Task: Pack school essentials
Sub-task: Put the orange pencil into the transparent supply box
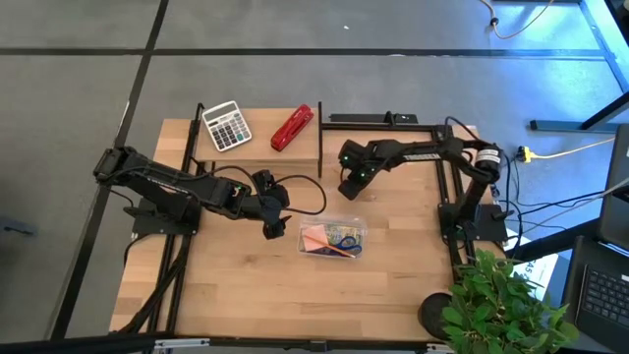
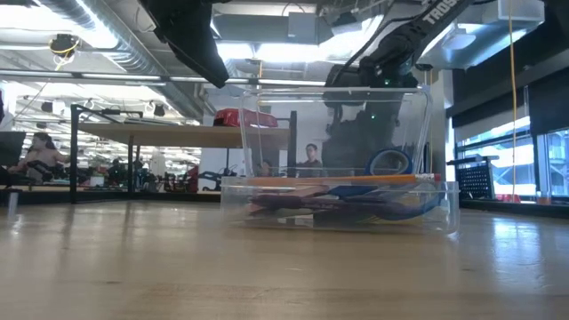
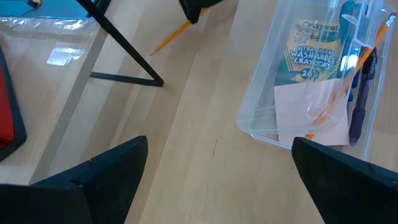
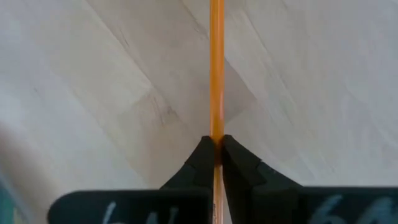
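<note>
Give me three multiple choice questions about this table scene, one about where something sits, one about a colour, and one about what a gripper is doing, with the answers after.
1. Where is the red stapler?
A. Inside the clear box
B. On the raised shelf beside the calculator
C. In the left gripper

2. What colour is the pencil in the right gripper?
A. Orange
B. Green
C. Black

3. How does the left gripper stand?
A. Shut on scissors
B. Shut on a pen
C. Open, holding nothing

Answers: B, the high view shows both on the shelf; A, the right wrist view shows an orange shaft pinched between the fingers; C, its fingers sit wide apart beside the clear box.
</note>
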